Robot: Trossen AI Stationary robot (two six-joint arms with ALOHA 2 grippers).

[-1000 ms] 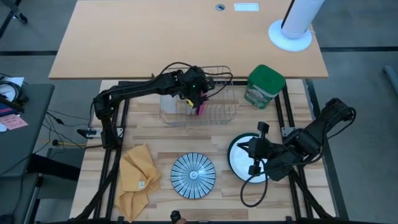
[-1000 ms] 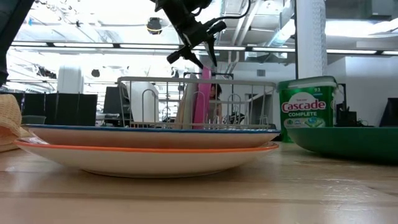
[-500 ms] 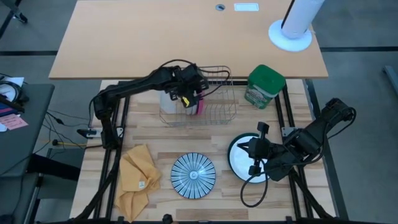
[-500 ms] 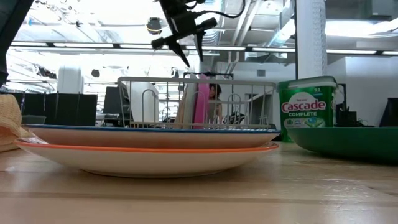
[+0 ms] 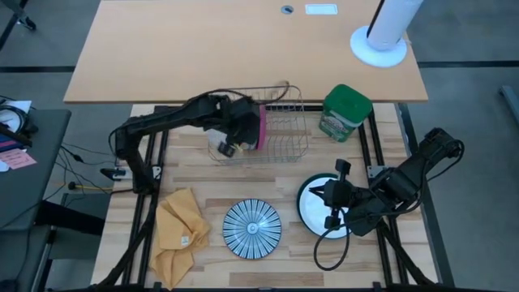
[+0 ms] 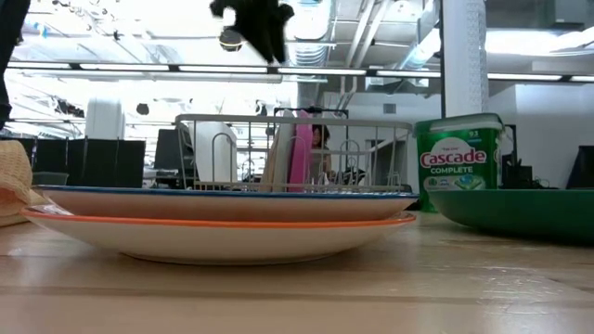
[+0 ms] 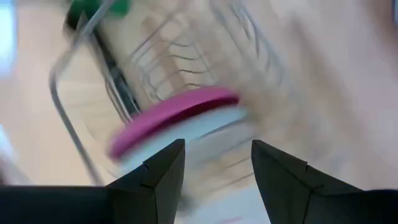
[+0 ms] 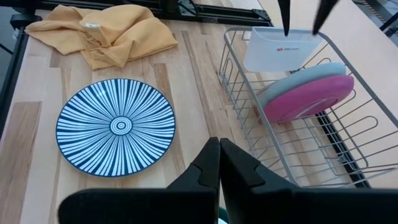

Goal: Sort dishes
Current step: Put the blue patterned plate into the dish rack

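A magenta-pink plate (image 8: 308, 96) stands on edge in the wire rack (image 5: 280, 146), leaning against a grey plate (image 8: 298, 76). My left gripper (image 7: 214, 165) hangs open above the rack's left end (image 5: 240, 135), high in the low view (image 6: 255, 23), with nothing between its fingers. A blue-striped plate (image 5: 251, 229) lies flat on the table's near middle. The white plate with a green rim (image 5: 312, 215) lies to its right. My right gripper (image 8: 219, 163) is shut above that plate (image 5: 323, 195), holding nothing.
A frosted container (image 8: 280, 50) stands at the rack's left end. A green canister (image 5: 345, 112) stands right of the rack. A yellow cloth (image 5: 178, 231) lies at the near left. The low view shows the striped plate stacked on an orange-rimmed one (image 6: 223, 227).
My left gripper has risen from above the pink plate and drawn back toward the table's left edge, rolling about its own axis as it went. The pink plate stays standing in the rack. My right arm has kept still.
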